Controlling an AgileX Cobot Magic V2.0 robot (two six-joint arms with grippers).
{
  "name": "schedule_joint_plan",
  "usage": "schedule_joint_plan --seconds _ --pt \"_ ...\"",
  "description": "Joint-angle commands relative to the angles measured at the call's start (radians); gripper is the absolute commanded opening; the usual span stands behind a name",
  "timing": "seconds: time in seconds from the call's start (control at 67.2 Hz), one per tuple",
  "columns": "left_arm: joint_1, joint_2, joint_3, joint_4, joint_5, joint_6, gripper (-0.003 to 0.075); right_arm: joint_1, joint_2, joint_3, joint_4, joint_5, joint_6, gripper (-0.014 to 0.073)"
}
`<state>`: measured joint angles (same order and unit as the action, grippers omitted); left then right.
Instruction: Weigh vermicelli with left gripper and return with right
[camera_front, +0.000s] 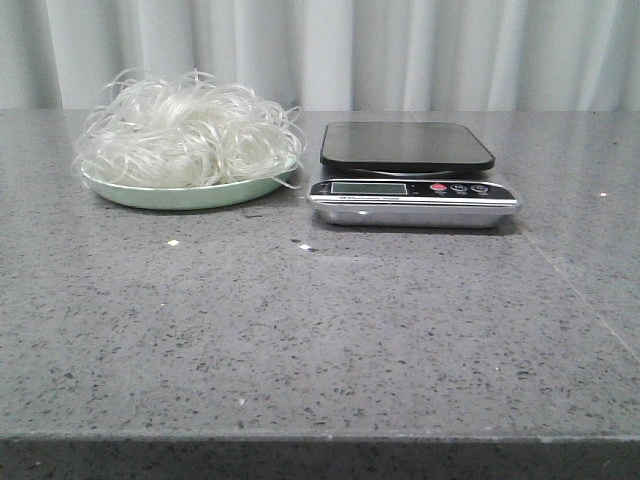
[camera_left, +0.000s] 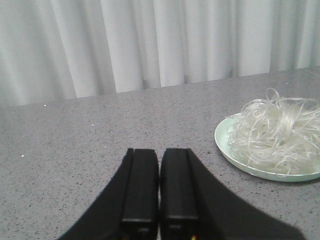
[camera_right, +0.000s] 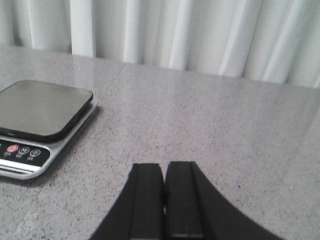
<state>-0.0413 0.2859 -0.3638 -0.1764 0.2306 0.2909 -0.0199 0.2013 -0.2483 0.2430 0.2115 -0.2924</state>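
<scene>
A heap of pale, glassy vermicelli (camera_front: 190, 130) fills a light green plate (camera_front: 150, 195) at the back left of the grey table. Beside it on the right stands a kitchen scale (camera_front: 410, 175) with a bare black platform and a silver front panel. Neither arm shows in the front view. In the left wrist view my left gripper (camera_left: 159, 152) is shut and empty above bare table, with the vermicelli (camera_left: 277, 132) and plate (camera_left: 225, 145) off to one side. My right gripper (camera_right: 164, 167) is likewise shut and empty, with the scale (camera_right: 42, 110) ahead to its side.
A pale pleated curtain (camera_front: 320, 50) hangs behind the table's far edge. The table's front edge (camera_front: 320, 437) runs along the bottom of the front view.
</scene>
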Motion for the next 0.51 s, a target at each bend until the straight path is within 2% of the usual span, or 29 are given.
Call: schedule_joint_plan --seconds 0.0,0.134,0.491 --pt "0.003 0.007 -0.027 -0.006 -0.074 -0.011 0.0136 -0.007 -0.046 0.003 0.008 -0.159 0.002 0.0151" --pt "0.003 0.007 -0.027 -0.006 -0.074 -0.011 0.0136 -0.007 -0.05 0.009 0.008 -0.201 0.002 0.0151" --pt "0.003 0.007 -0.027 -0.006 -0.074 -0.011 0.0136 -0.007 -0.05 0.009 0.008 -0.2 0.002 0.0151"
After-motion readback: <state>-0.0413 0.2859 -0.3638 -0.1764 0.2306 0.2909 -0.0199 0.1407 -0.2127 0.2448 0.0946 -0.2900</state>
